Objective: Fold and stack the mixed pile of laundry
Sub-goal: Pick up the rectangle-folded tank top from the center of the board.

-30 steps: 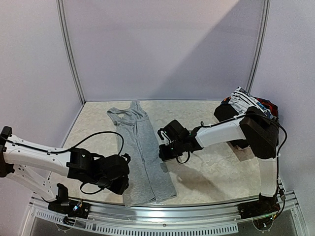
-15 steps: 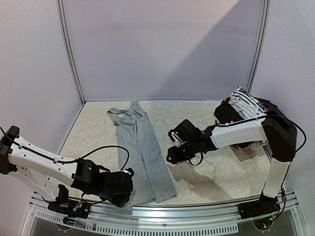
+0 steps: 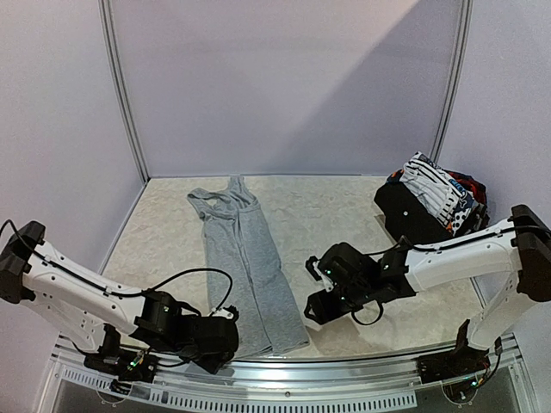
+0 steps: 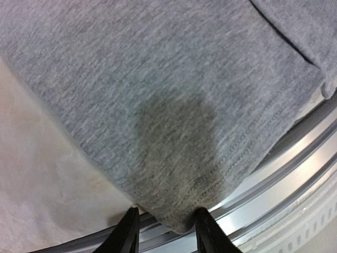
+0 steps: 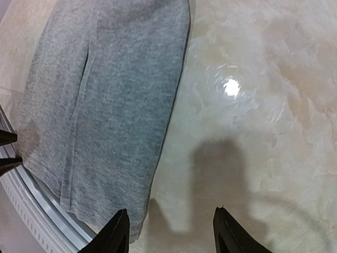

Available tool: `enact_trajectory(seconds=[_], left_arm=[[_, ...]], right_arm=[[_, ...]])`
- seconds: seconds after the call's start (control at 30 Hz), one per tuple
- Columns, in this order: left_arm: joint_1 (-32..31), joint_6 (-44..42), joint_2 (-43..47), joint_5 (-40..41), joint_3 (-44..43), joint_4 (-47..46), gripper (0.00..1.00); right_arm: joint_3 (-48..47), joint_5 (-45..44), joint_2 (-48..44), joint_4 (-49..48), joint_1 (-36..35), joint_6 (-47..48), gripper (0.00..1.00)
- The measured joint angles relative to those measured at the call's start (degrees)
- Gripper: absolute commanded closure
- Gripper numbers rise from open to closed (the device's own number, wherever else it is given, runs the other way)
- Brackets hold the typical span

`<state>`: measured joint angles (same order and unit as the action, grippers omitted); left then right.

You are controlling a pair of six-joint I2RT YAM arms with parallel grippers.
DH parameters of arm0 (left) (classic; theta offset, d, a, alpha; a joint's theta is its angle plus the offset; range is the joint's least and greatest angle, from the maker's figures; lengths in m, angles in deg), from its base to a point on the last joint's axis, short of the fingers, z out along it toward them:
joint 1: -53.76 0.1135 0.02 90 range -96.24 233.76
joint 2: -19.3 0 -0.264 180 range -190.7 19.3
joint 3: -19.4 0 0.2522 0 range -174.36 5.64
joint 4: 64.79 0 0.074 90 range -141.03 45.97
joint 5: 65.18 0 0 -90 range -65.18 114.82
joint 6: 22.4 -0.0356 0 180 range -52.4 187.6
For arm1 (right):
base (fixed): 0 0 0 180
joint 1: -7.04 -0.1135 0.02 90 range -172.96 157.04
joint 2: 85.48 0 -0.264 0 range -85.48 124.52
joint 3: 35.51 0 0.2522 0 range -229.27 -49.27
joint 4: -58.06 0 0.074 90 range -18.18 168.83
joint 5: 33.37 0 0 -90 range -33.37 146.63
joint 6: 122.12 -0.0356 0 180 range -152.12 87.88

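A light grey sleeveless top lies flat and lengthwise on the table, shoulder straps far, hem at the near edge. My left gripper (image 3: 229,334) is open at the near left hem corner. In the left wrist view the hem corner (image 4: 179,211) lies between my open gripper's (image 4: 167,234) fingers, over the table edge. My right gripper (image 3: 317,305) is open and empty, just right of the hem. In the right wrist view it (image 5: 171,232) hovers over bare table beside the top (image 5: 105,105). The rest of the laundry pile (image 3: 430,202), black, striped, red and blue pieces, sits at the back right.
A metal rail (image 3: 284,366) runs along the table's near edge, under the hem; it also shows in the left wrist view (image 4: 295,174). Pale walls with metal posts (image 3: 125,95) close the back and sides. A black cable (image 3: 202,277) loops by the left arm.
My left gripper has moved nearer, down to the hem at the table edge. My right gripper has moved from the top's middle toward the near right, beside the hem.
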<state>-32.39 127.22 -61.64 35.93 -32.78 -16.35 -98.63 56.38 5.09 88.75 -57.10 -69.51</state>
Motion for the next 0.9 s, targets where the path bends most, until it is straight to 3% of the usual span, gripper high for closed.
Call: enact_trajectory(seconds=[0.17,0.33,0.6,0.9], left_arm=[[-0.15,0.24,-1.77,0.20,-0.15,-1.33,0.80],[-0.48,0.24,-3.23,0.26,-1.31,-1.55,0.88],[-0.59,0.07,-4.20,1.20,-1.95,-1.38,0.90],[-0.85,0.07,-4.28,1.64,-1.95,-1.27,0.92]], right_arm=[[0.66,0.42,-0.04,0.17,-3.48,-1.27,0.47],[1.60,2.03,-0.09,-0.72,-6.27,-1.81,0.52],[4.68,4.28,1.07,-3.89,-8.17,-4.20,0.57],[4.98,4.96,2.78,-8.17,-8.50,-5.66,0.56]])
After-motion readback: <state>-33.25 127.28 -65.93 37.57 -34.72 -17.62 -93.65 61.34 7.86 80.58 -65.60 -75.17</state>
